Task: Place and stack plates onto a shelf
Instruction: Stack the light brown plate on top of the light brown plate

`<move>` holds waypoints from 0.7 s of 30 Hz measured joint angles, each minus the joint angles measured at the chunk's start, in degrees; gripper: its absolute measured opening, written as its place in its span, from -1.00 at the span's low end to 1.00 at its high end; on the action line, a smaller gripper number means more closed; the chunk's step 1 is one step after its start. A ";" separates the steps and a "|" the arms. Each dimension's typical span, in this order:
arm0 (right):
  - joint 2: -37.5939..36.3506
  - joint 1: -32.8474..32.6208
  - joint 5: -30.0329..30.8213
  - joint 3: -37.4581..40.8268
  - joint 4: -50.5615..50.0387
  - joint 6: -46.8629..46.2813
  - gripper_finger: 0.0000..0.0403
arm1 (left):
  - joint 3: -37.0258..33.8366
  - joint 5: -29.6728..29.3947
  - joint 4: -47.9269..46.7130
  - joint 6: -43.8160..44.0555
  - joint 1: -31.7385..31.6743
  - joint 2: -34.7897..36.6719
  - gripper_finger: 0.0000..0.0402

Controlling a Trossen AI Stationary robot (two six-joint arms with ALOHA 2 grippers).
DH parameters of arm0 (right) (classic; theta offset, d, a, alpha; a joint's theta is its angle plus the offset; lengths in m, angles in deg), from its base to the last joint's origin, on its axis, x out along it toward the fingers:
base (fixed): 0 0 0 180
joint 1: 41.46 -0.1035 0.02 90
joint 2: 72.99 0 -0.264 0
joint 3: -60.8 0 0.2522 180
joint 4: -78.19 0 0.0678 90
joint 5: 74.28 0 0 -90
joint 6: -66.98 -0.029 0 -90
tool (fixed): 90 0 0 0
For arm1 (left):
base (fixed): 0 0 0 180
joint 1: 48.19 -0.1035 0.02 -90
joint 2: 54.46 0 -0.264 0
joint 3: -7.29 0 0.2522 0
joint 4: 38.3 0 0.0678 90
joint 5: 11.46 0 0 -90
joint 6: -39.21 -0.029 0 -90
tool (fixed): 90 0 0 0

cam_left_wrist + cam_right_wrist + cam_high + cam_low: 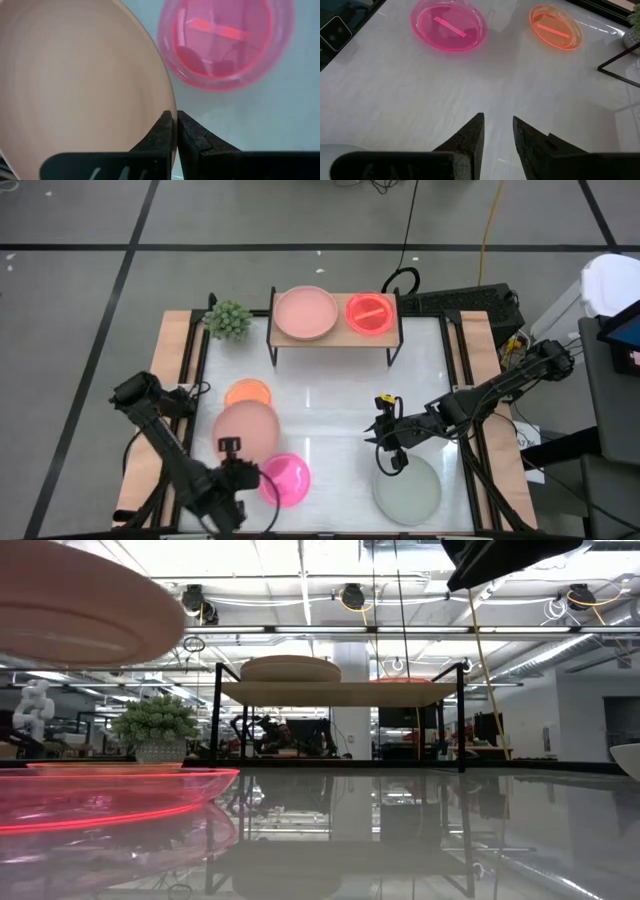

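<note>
High view: left arm reaches in from the near-left corner; left gripper (232, 452) sits at the near edge of a dusty-pink plate (246, 428), between an orange plate (248, 391) and a magenta plate (284, 478). Right arm stretches in from the right side; right gripper (385, 432) is just beyond a pale grey-green plate (408, 489). The shelf (338, 331) carries a pink plate stack (306, 313) and a red-orange plate (370, 312); a small plant (229, 320) stands beside it.

Low view: dusty-pink plate (70, 600) is off the table, tilted, above the magenta plate (100, 795); this lift does not show from above.

Left wrist view: fingers (162, 135) clamped together on the dusty-pink plate's (75, 85) rim.

Right wrist view: fingers (470, 137) apart, holding nothing, above bare table (485, 85).
</note>
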 joint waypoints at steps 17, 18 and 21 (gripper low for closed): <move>-5.11 -0.07 -0.09 0.00 -4.55 -0.03 -0.56 | 0.00 -7.66 4.79 -42.91 -21.88 10.79 -0.95; -5.54 -0.07 -0.07 0.00 -4.89 0.23 -0.56 | 0.01 -7.71 5.12 -45.35 -23.29 11.53 -0.95; -6.79 -0.07 -0.03 0.00 -4.85 1.73 -0.56 | 0.01 -7.89 7.06 -52.91 -27.98 13.20 -0.95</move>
